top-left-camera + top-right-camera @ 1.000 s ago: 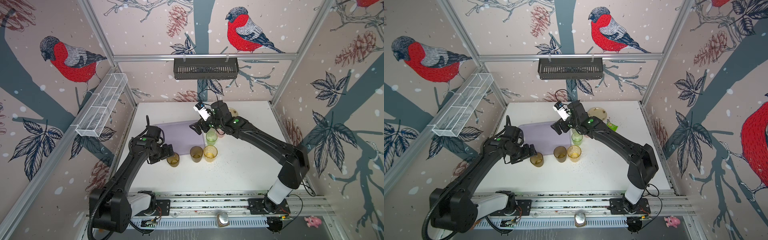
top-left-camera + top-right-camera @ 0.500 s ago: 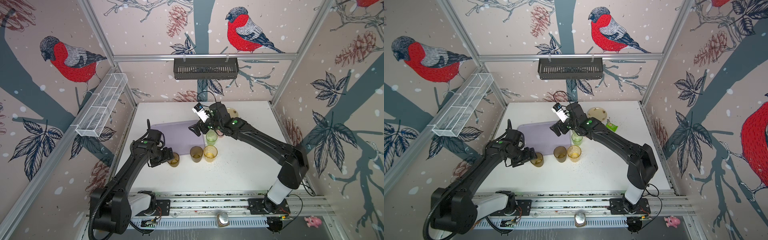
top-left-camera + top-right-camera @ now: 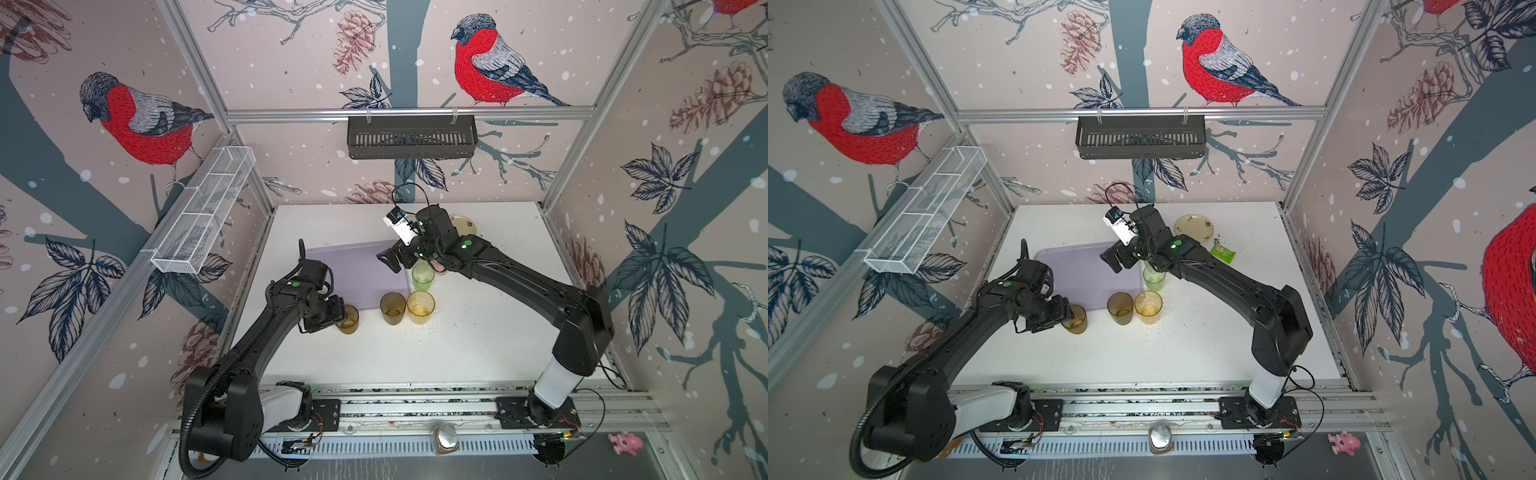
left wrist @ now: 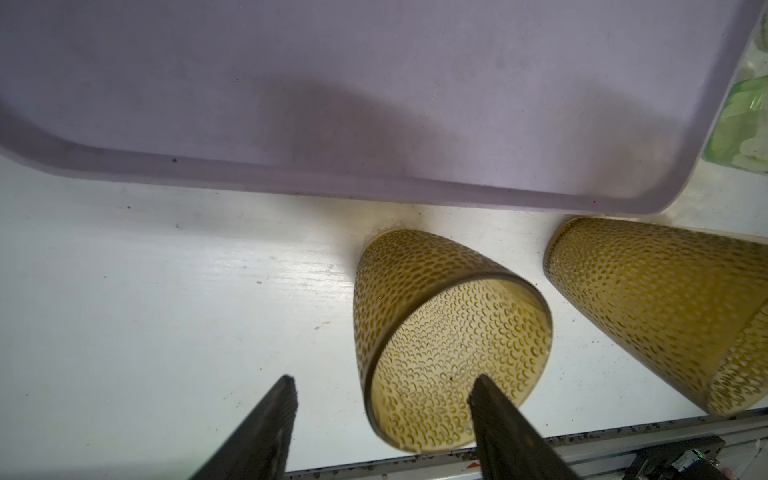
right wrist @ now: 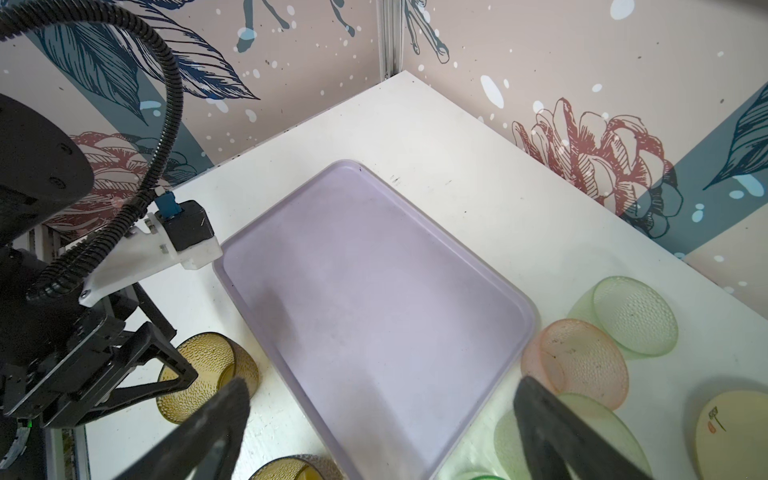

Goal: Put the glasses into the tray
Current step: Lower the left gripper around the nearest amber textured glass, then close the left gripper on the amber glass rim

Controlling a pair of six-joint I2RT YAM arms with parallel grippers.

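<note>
Note advance and narrowing of left gripper (image 4: pixel 382 380) over the last second: fingers (image 4: pixel 262 428) apart, straddling wall of brown glass (image 3: pixel 347 319), not pinching. Locate that glass upright on surface (image 3: pixel 478 340), toward its left edge, just off near edge of tray (image 3: pixel 357 270). Observe right gripper (image 5: pixel 380 384) fingers spread wide above right edge of tray.

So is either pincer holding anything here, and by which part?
Nothing held yet. Left pincer straddles the rim of the brown glass, not closed; right pincer open, empty.
</note>
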